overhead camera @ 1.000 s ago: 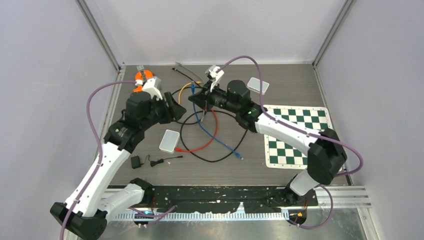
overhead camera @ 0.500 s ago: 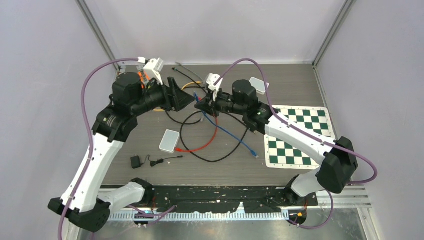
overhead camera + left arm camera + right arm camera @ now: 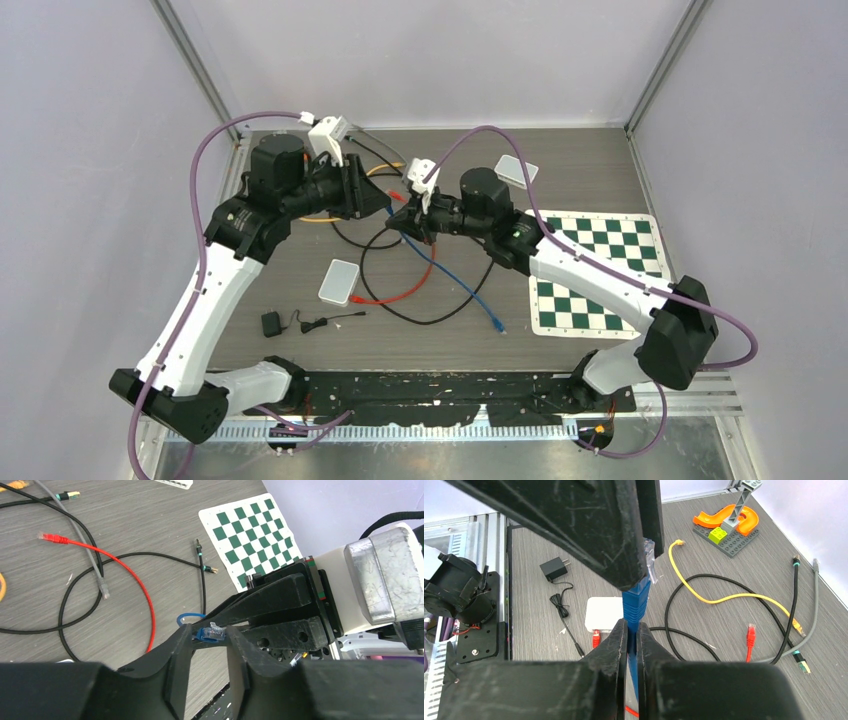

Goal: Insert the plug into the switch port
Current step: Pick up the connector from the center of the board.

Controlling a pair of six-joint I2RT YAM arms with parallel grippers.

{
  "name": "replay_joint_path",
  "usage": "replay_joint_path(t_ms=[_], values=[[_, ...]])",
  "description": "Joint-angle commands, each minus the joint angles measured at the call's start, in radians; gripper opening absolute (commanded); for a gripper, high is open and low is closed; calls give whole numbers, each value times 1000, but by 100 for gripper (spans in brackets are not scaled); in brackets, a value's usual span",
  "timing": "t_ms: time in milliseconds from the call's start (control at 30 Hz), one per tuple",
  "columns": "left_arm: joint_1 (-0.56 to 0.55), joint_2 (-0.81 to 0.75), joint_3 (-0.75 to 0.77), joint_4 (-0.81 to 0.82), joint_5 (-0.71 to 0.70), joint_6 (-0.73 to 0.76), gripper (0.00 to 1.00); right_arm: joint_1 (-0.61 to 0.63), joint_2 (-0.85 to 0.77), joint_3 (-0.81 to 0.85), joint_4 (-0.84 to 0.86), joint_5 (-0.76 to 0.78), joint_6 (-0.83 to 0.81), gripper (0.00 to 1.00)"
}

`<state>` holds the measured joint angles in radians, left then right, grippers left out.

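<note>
Blue-booted clear plug [image 3: 212, 632] juts lengthwise from our pinching right pincer [image 3: 631, 630] into the left pincer [image 3: 210, 647], whose grip we cannot tell.

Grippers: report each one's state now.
Left gripper: around the blue plug, grip cannot be told.
Right gripper: shut on the blue cable.
</note>
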<state>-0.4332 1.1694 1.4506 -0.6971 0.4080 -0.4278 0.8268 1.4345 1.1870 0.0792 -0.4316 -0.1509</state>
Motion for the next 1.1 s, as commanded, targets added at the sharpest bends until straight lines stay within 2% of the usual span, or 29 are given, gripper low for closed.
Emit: replay_joint_path(t_ms=[0,200,300,367,400,533,700,867,1067], values=[[4,1,35,-13,-6,31,29,10,-55,-12,34,6,-13,5],[4,-11,14,-28,-17,64,0,10,-65,-21,22,7,-30,5],[4,-21,-5,-23,-21,89,0,10,-67,-33,21,-6,-32,6],[10,-33,-28,-14,-23,113,0,7,-72,-39,19,-20,-44,16],[15,-42,-44,-3,-17,126,0,4,-78,-41,18,-37,-51,26],[69,-98,-122,104,45,129,0,-26,-109,-29,-17,-119,-71,49],[145,-157,-215,306,155,155,0,-99,-157,33,-72,-259,-45,65],[163,-188,-287,445,285,232,0,-161,-165,86,-73,-398,8,68],[167,-215,-362,572,435,245,0,-184,-100,128,-9,-511,68,60]])
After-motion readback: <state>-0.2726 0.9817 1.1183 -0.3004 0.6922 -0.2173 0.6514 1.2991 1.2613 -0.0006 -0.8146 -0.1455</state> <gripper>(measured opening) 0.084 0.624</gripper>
